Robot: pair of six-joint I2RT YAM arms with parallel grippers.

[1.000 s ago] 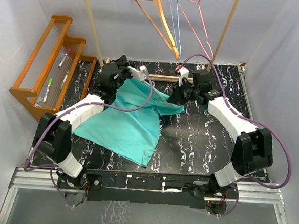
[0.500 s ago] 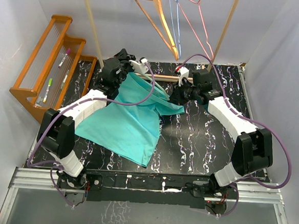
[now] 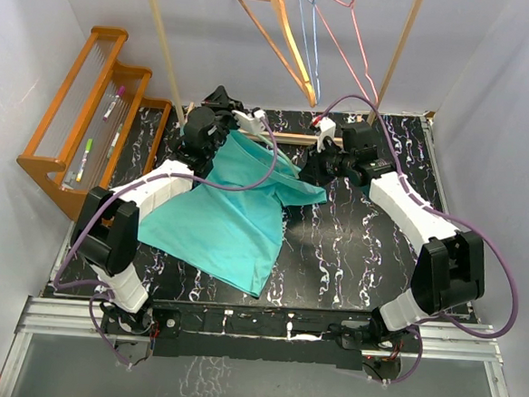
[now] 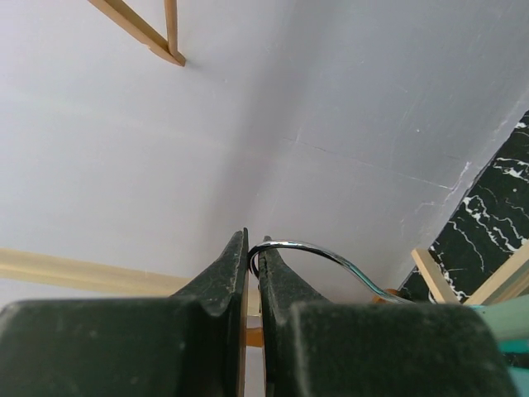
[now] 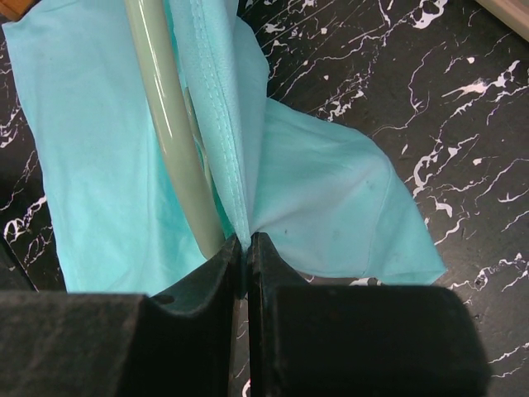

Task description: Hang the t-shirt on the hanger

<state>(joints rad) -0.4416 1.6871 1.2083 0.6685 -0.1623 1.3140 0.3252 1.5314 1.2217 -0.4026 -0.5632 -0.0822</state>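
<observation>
The left gripper [image 4: 252, 248], low in its wrist view, is clamped tight on the hanger [image 4: 322, 251] by its chrome hook. The right gripper [image 5: 245, 244] pinches the t-shirt [image 5: 331, 207] seam just beside the hanger's arm. Most of the cloth sprawls centre-left in the overhead view. The right gripper should draw the seam over the arm's end while the left holds level.

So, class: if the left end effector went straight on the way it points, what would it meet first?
Past the hook it grips, the left end effector faces the white wall; that likely comes first. A wooden rail runs lower, and depth is unclear.
</observation>
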